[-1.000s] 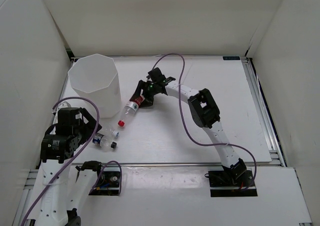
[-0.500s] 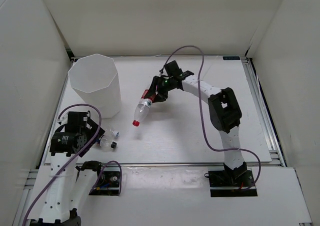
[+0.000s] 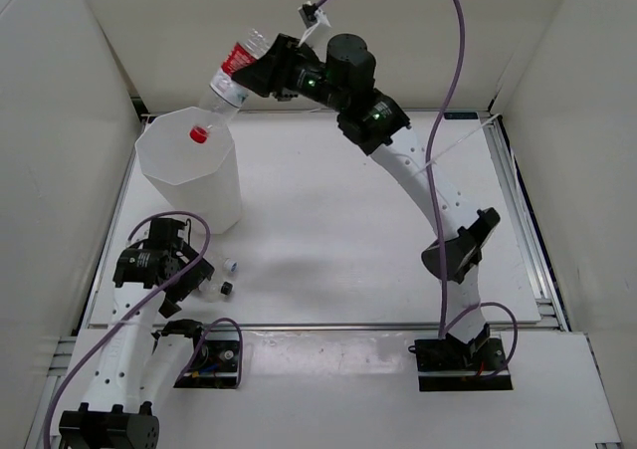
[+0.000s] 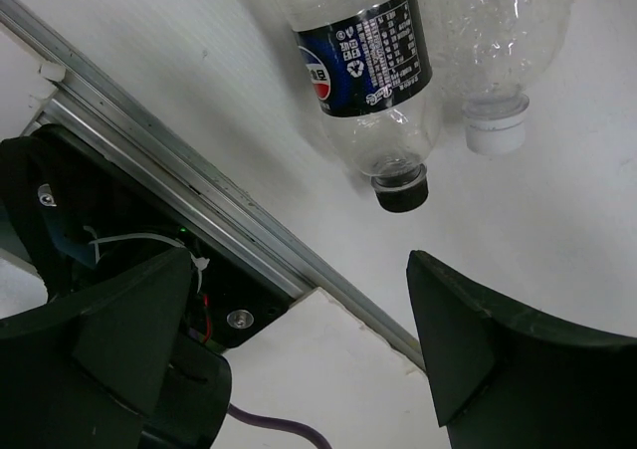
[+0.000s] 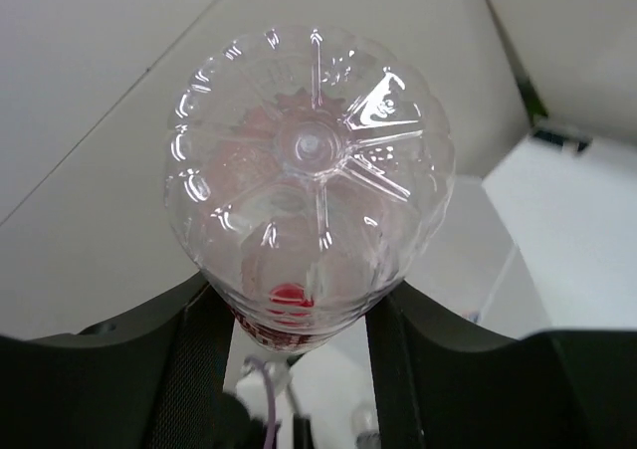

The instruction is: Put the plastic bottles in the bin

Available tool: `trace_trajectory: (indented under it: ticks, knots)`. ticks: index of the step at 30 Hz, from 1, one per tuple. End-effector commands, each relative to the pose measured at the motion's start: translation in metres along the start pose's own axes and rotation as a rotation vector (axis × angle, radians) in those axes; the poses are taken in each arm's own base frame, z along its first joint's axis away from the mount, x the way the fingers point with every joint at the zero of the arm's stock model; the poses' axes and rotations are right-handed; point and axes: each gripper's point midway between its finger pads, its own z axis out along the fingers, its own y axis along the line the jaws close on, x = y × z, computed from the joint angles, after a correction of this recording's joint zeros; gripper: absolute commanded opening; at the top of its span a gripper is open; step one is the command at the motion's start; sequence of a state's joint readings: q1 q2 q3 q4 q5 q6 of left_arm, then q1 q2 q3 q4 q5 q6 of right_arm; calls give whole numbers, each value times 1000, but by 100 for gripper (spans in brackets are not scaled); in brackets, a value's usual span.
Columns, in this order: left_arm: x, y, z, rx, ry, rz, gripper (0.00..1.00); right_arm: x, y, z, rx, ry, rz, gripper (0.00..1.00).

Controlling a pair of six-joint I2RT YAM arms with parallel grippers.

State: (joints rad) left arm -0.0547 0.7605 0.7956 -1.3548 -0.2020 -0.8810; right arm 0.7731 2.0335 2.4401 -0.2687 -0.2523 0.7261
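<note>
Right gripper (image 3: 261,71) is clamped on the body of the red-capped bottle (image 3: 227,83); the right wrist view shows the bottle's base (image 5: 314,160) seated between both fingers (image 5: 199,369). One second ago this bottle lay on the table (image 3: 328,230) just beside the bin (image 3: 204,195), and half a second ago it hung over mid-table. It is now raised high and tilted cap-down, with the red cap directly over the bin's open mouth. It is not yet inside. In my judgement the carry is complete and only the release remains; the cap sits toward the near side of the opening, so a drop from here should clear the rim, though the tilt may make the bottle knock against the wall on its way in. Left gripper (image 4: 299,270) stands with jaws apart and holds nothing. It has edged in over the near-left corner, where the black-capped bottle (image 4: 370,51) and the white-capped bottle (image 4: 493,31) lie side by side, touching or nearly so — both still to be collected. A fourth bottle cannot be made out in any view.
</note>
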Motion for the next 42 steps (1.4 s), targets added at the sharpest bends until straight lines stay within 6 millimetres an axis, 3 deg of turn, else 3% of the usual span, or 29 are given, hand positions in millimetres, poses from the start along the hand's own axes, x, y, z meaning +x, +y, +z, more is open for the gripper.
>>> trace_trajectory:
  ticks: [1, 3, 5, 6, 7, 8, 9, 10, 12, 14, 15, 16, 18, 28, 35, 37, 39, 42]
  knots:
    - [-2, 5, -6, 8, -22, 49, 100, -6, -29, 42, 91, -183, -172, 27]
    - [-4, 5, -9, 22, -35, 70, 100, -4, -23, 55, 73, -214, -226, 34]
    - [-6, 4, -12, 36, -49, 80, 100, 6, -32, 68, 91, -231, -303, 49]
    - [-6, 4, -12, 36, -49, 89, 100, 6, -32, 68, 93, -231, -315, 68]
    - [-8, 2, -12, 44, -56, 87, 100, 11, -34, 66, 99, -203, -327, 78]
    - [-11, -2, -13, 51, -62, 85, 100, 9, -22, 63, 83, -208, -350, 88]
    - [-11, -4, -16, 65, -60, 84, 100, 14, -27, 60, 100, -183, -367, 96]
    - [-13, -7, -15, 69, -64, 83, 100, 0, -5, 46, 89, -215, -385, 100]
    - [-17, -18, -17, 106, -69, 56, 100, -19, 18, 23, 94, -248, -393, 100]
    - [-17, -23, -13, 117, -62, 35, 100, -24, 23, 8, 115, -239, -381, 100]
    - [-16, -28, -10, 125, -51, 8, 100, -37, 39, -9, 103, -260, -383, 100]
    - [-17, -31, -4, 125, -50, -9, 100, -26, 36, -12, 116, -222, -396, 100]
    - [-17, -35, 3, 120, -43, -41, 100, -36, 46, -34, 127, -229, -407, 100]
    - [-13, -45, 56, 70, -33, -206, 100, -29, 43, -95, 219, -132, -489, 100]
    - [-11, -39, 86, 30, -61, -234, 100, -27, 34, -110, 255, -106, -511, 100]
    - [-5, -37, 88, 24, -45, -231, 91, -24, 28, -109, 263, -90, -510, 100]
    - [-3, -34, 90, 22, -43, -231, 88, -28, 23, -113, 270, -93, -511, 100]
    - [1, -27, 90, 4, -34, -226, 68, -31, 20, -114, 264, -94, -486, 100]
